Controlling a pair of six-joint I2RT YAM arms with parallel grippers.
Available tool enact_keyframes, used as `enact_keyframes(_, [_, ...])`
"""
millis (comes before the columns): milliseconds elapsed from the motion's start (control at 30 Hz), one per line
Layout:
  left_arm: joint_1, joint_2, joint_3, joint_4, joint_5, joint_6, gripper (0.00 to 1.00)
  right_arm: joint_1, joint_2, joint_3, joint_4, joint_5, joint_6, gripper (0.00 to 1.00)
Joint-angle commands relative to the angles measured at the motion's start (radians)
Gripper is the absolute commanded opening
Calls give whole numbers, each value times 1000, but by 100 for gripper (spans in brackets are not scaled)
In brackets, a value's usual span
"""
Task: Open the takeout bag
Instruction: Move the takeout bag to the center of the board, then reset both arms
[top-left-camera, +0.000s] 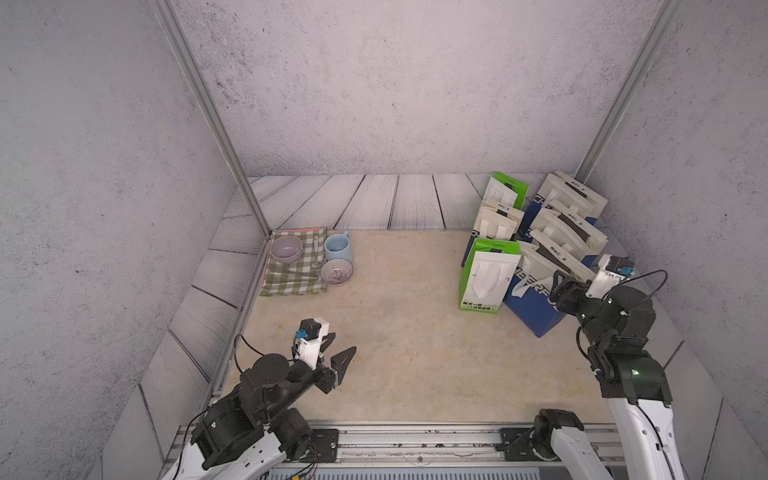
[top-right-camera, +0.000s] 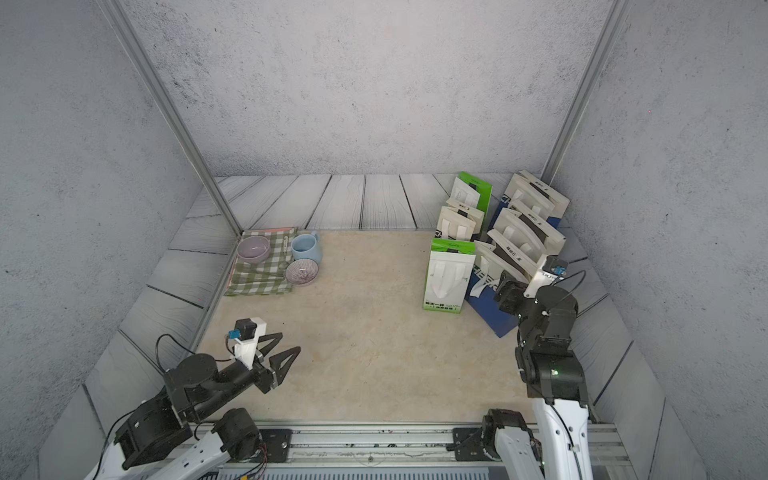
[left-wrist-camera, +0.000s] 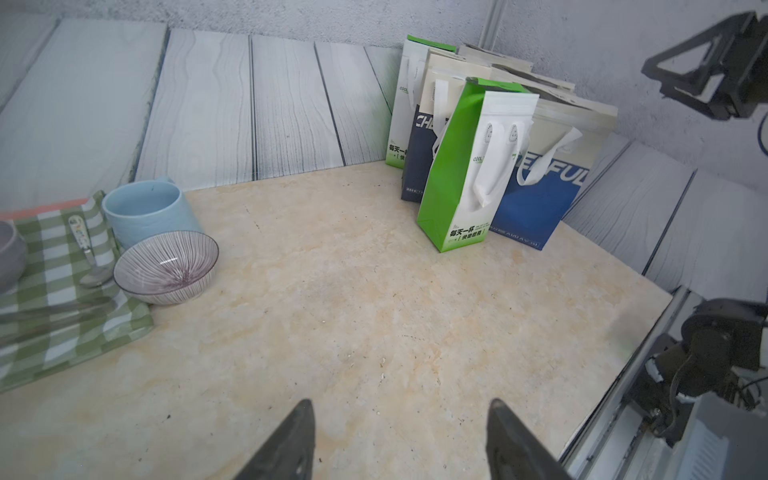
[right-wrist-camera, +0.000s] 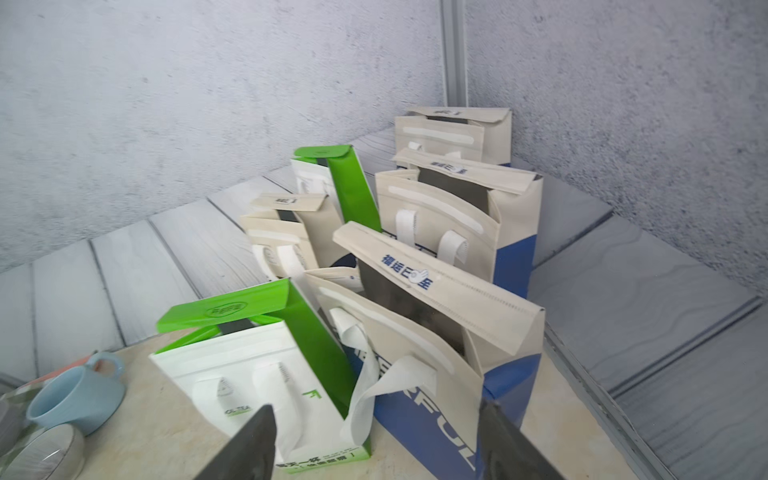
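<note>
Several takeout bags stand in the back right corner. The nearest is a beige and blue bag (top-left-camera: 536, 309) (top-right-camera: 490, 318) (left-wrist-camera: 536, 208) (right-wrist-camera: 415, 332); its top flap (right-wrist-camera: 440, 286) is raised and its mouth gapes. A green and white bag (top-left-camera: 486, 278) (top-right-camera: 446, 278) (left-wrist-camera: 469, 174) (right-wrist-camera: 249, 374) stands against its left side, mouth slightly parted. My right gripper (top-left-camera: 559, 282) (top-right-camera: 503, 284) (right-wrist-camera: 378, 409) is open just in front of the blue bag, holding nothing. My left gripper (top-left-camera: 343, 345) (top-right-camera: 289, 341) (left-wrist-camera: 401, 403) hovers open and empty over the bare table at the front left.
More beige and green bags (top-left-camera: 573, 199) fill the corner behind. At the back left, a checked cloth (top-left-camera: 291, 282) carries a grey bowl (top-left-camera: 286, 248) and a spoon, with a blue mug (top-left-camera: 337, 246) and a striped bowl (top-left-camera: 336, 272) beside it. Walls enclose three sides.
</note>
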Motion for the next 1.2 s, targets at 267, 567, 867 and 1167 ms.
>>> enact_keyframes(267, [4,127,-160,296,-260,-22,76,206,-33,-418,209,34,-52,78])
enact_keyframes(567, [26,165,-399,673,-565,163,78,268,-15,-608,521,191,-195,80])
enact_keyframes(867, [288,344,-425,909,-524,244,81,260,340,-677,918,368,-237,81])
enact_keyframes(1167, [591,724,-464,1218,-332,271,84,139,520,-637,1097,255,-219,82])
